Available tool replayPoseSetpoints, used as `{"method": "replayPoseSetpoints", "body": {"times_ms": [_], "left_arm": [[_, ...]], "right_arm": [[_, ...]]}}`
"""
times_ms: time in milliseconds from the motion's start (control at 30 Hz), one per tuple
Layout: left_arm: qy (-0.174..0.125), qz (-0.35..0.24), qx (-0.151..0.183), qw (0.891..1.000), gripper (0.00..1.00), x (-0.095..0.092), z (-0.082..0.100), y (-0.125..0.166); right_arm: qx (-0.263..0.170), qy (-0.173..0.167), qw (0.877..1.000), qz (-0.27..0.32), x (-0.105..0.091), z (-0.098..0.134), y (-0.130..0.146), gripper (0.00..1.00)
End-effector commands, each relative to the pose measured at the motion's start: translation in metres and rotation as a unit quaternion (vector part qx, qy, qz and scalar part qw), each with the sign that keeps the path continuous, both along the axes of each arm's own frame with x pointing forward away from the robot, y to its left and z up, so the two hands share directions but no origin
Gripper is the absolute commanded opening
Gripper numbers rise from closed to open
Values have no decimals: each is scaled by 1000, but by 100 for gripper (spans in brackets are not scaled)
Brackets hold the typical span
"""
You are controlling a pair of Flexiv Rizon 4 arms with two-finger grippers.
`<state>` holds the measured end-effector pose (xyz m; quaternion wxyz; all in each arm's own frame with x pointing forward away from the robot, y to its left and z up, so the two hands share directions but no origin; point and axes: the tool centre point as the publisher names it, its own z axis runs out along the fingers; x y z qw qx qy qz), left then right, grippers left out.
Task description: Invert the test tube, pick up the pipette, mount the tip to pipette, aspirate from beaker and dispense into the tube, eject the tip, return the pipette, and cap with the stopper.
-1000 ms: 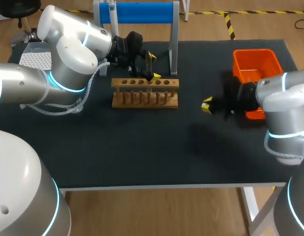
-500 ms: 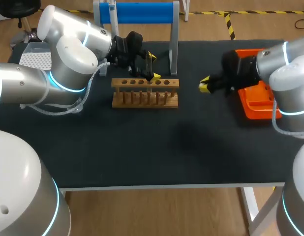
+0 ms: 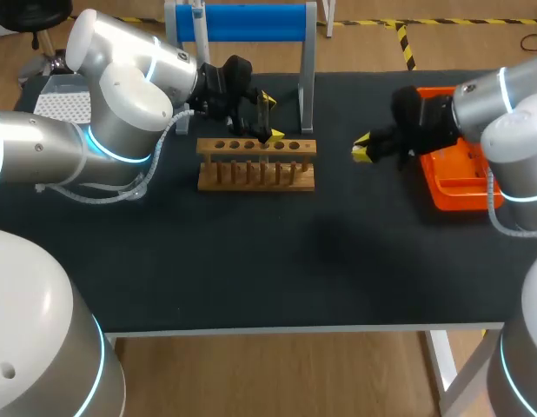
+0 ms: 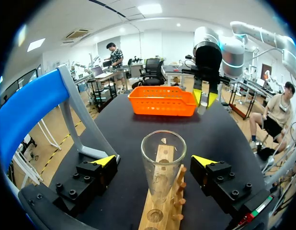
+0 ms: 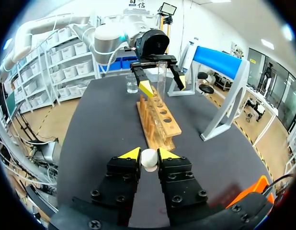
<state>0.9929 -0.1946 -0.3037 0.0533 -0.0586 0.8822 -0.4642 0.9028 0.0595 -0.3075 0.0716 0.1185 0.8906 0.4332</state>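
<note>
Landmark for all of this is the light wooden test tube rack (image 3: 256,163), sat on the black table (image 3: 251,261). A clear glass test tube (image 4: 162,163) is stood upright in one of the rack's holes, open mouth up; which hole exactly can't be told.

The left gripper (image 3: 270,119) is parked right over the rack, with the tube flanked by its yellow-tipped fingers (image 4: 104,161). They're spread wide and a clear gap is left on both sides of the glass, so nothing is actually gripped there.

The right gripper (image 3: 362,149) is held off to the rack's right, well apart from it and above the table. Its jaws are nearly closed and a small white round stopper (image 5: 149,159) is pinched between the two tips, touched from both sides.

A bright orange plastic basket (image 3: 455,174) is found further right of the rack, past the right gripper. A blue-and-grey metal stand (image 3: 242,22) is set up just behind the rack. In the right wrist view, a small clear glass beaker (image 5: 131,84) can be spotted on the table beyond the rack's far end.
</note>
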Motion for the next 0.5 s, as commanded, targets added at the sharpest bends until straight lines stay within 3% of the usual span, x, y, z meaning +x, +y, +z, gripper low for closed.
{"method": "replayPoseSetpoints", "body": {"times_ms": [33, 500], "left_arm": [[2, -1, 2, 1000, 100, 1, 1, 0], [2, -1, 2, 1000, 100, 1, 1, 0]], "right_arm": [[-1, 1, 1000, 1, 0, 2, -1, 0], [3, -5, 999, 51, 30, 45, 27, 0]]}}
